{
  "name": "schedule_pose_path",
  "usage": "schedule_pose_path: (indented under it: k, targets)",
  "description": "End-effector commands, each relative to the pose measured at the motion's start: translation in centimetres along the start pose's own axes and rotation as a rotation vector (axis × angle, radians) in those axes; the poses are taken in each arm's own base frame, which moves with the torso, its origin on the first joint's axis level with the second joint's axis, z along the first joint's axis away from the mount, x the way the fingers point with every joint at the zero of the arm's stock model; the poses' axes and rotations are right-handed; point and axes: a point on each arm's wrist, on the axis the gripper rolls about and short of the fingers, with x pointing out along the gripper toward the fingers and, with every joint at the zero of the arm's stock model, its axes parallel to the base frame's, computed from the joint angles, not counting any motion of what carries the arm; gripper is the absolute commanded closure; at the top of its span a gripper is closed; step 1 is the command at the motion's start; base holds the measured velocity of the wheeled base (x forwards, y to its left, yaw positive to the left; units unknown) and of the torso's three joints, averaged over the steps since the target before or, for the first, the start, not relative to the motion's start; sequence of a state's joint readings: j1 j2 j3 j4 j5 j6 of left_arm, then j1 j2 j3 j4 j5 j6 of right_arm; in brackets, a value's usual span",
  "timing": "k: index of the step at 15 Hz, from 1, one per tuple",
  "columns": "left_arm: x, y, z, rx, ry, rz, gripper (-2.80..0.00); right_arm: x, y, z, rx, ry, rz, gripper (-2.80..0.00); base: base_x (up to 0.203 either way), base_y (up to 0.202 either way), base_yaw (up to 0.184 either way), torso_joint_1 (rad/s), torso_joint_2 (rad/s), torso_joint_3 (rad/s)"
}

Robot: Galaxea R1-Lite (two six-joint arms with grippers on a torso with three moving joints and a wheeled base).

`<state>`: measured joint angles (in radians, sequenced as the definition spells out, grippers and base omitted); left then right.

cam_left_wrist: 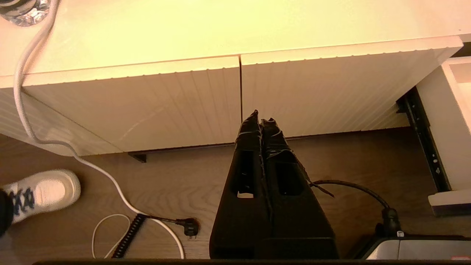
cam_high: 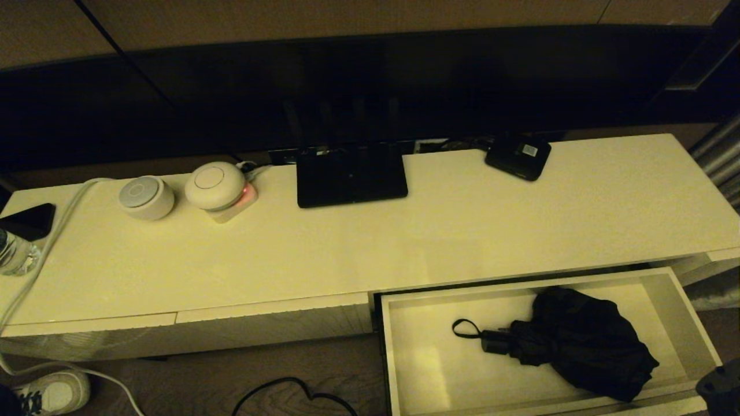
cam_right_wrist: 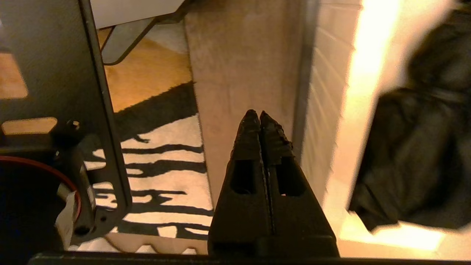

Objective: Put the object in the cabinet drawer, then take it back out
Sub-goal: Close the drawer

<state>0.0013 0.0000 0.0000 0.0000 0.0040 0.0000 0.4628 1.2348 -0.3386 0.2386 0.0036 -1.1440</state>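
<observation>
- Nearest in my head view, the wide shallow cream-white drawer [cam_high: 688, 323] stands pulled out at the lower right, and the black folding umbrella with its bunched fabric canopy [cam_high: 578, 341] lies inside it toward the right end, short handle and thin strap loop pointing left; I judge the putting-in half done and the taking-out half still to come; only a dark part of my right arm shows at the bottom right corner.
- On the long cream cabinet top [cam_high: 462, 231] sit a flat black rectangular router [cam_high: 351, 173], a small black box with a white sticker [cam_high: 518, 155] and two round white gadgets [cam_high: 179, 190]; wall panelling is dark behind.
- Left wrist view: my left gripper [cam_left_wrist: 260, 117] hangs with fingers pressed together, empty, before the closed ribbed cream fronts [cam_left_wrist: 184, 106], above brown wood flooring [cam_left_wrist: 176, 184] with a white cable [cam_left_wrist: 121, 191] and someone's white sneaker [cam_left_wrist: 44, 191].
- Right wrist view: my right gripper [cam_right_wrist: 256, 115] is pinched closed on nothing, just outside the drawer's ribbed front, the umbrella near beyond; next it stays shut and pushes the front inward to close the drawer.
</observation>
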Motion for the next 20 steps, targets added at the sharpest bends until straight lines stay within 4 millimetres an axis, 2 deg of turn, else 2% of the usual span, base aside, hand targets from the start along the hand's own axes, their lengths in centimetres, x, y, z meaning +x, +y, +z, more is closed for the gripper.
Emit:
schedule_pose_path:
  k: [1, 6, 9, 17, 20]
  targets:
    - [0.0, 0.0, -0.1, 0.0, 0.003, 0.001, 0.0, 2.1, 0.1, 0.0, -0.008, 0.037, 0.086, 0.0, 0.0, 0.0, 0.0, 0.0, 0.0, 0.0]
    - [0.0, 0.0, -0.1, 0.0, 0.003, 0.001, 0.0, 5.5, -0.1, 0.0, -0.009, 0.042, 0.089, 0.0, 0.0, 0.0, 0.0, 0.0, 0.0, 0.0]
    - [0.0, 0.0, -0.1, 0.0, 0.003, 0.001, 0.0, 7.0, -1.0, 0.3, 0.0, 0.008, -0.008, 0.0, 0.0, 0.0, 0.0, 0.0, 0.0, 0.0]
    - [0.0, 0.0, -0.1, 0.0, 0.003, 0.001, 0.0, 7.2, -3.8, 0.4, 0.046, -0.035, -0.256, 0.0, 0.0, 0.0, 0.0, 0.0, 0.0, 0.0]
    - [0.0, 0.0, -0.1, 0.0, 0.003, -0.001, 0.0, 6.5, -4.7, 0.4, 0.066, -0.002, -0.362, 0.0, 0.0, 0.0, 0.0, 0.0, 0.0, 0.0]
